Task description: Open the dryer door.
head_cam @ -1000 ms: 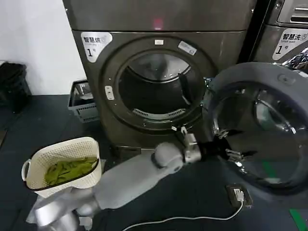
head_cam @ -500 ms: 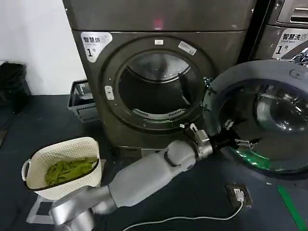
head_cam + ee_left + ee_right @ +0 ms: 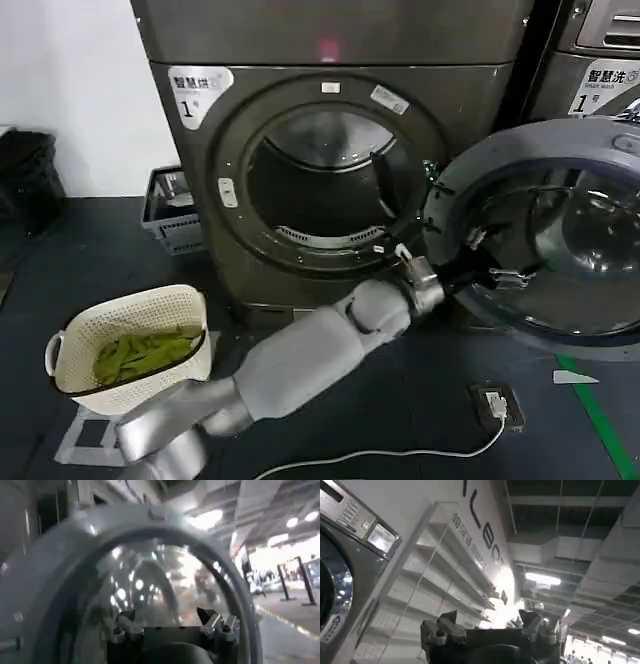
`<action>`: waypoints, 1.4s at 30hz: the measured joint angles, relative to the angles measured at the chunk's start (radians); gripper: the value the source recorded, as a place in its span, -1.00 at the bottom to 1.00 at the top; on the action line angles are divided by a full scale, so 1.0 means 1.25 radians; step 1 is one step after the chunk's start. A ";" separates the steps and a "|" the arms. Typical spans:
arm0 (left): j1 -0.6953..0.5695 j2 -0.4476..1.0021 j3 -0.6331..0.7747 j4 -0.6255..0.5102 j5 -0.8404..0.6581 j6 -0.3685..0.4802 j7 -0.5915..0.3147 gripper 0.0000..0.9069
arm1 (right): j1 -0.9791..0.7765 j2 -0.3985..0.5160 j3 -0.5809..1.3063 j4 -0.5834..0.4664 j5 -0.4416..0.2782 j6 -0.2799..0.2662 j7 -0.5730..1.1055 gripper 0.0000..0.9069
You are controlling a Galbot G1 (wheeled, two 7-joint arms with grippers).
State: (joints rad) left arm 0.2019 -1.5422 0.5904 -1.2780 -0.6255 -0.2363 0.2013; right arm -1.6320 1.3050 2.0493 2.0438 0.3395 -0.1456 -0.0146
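A: The dryer door (image 3: 545,235) stands swung wide on its hinge at the right edge of the dryer (image 3: 330,150), grey inner face towards us, and the drum mouth is fully exposed.

B: The left gripper (image 3: 500,265) is reaching out across the floor, right up against that inner face near its lower rim. The fingers (image 3: 508,279) are spread apart, and I see nothing caught between them.

A: Agreed. From the left wrist camera both finger tips sit wide apart with the glass bowl of the door (image 3: 150,580) right ahead. Whether a pad is actually touching the plastic, I honestly can't tell from here.

B: So the risks. If it's only pressing, the door could spring back towards the opening once the arm comes away.

A: And with open fingers so close to the rim, a sideways move might hook a tip on the edge and drag the door round, or scrape the glass.

B: Push further and the door heads for the second machine (image 3: 595,60) at the dryer's right side. That's a knock waiting to happen.

A: Watch the floor too: a white cable (image 3: 400,455) runs to a floor socket (image 3: 497,405) under the elbow, and the laundry basket (image 3: 130,345) sits by the dryer's front left corner. A low retreat could snag either.

B: The right gripper (image 3: 490,630) is parked up high, fingers apart, holding nothing.
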 joint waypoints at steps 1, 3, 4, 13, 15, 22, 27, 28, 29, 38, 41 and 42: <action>0.000 0.011 0.003 -0.006 -0.008 -0.032 0.000 1.00 | 0.002 -0.002 0.001 -0.001 0.000 0.000 0.000 1.00; -0.006 0.042 0.010 -0.024 -0.016 -0.099 0.001 1.00 | 0.004 -0.006 0.002 -0.003 0.000 0.000 0.000 1.00; -0.005 0.057 0.014 -0.034 -0.015 -0.126 0.001 1.00 | 0.005 -0.008 0.002 -0.003 0.000 0.000 0.000 1.00; -0.003 0.266 0.018 -0.146 -0.041 -0.225 0.000 1.00 | 0.013 -0.023 0.017 0.005 -0.003 -0.001 0.000 1.00; -0.008 0.315 0.020 -0.184 -0.043 -0.213 -0.001 1.00 | 0.013 -0.024 0.026 0.009 -0.006 0.002 0.004 1.00; -0.035 0.536 0.028 -0.332 -0.100 -0.100 0.006 1.00 | 0.016 -0.035 0.074 0.009 -0.013 0.002 0.029 1.00; -0.059 0.706 0.048 -0.397 -0.125 -0.047 0.050 1.00 | 0.023 -0.048 0.117 -0.003 -0.028 -0.002 0.046 1.00; -0.065 0.745 0.054 -0.409 -0.128 -0.038 0.067 1.00 | 0.024 -0.051 0.127 -0.006 -0.028 -0.004 0.047 1.00; -0.071 0.778 0.060 -0.417 -0.132 -0.037 0.076 1.00 | 0.026 -0.056 0.138 -0.009 -0.028 -0.008 0.049 1.00; -0.038 1.047 0.070 -0.418 0.008 0.024 0.184 1.00 | 0.051 -0.071 0.156 -0.009 -0.030 -0.013 0.049 1.00; 0.047 1.126 -0.007 -0.404 0.063 0.055 0.215 1.00 | 0.061 -0.075 0.149 -0.010 -0.030 -0.013 0.049 1.00; 0.068 1.150 -0.027 -0.397 0.083 0.058 0.227 1.00 | 0.064 -0.076 0.145 -0.010 -0.030 -0.013 0.049 1.00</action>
State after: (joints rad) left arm 0.2869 -0.1044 0.5566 -1.7736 -0.5214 -0.1633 0.4847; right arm -1.5516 1.2096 2.2310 2.0308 0.3015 -0.1620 0.0468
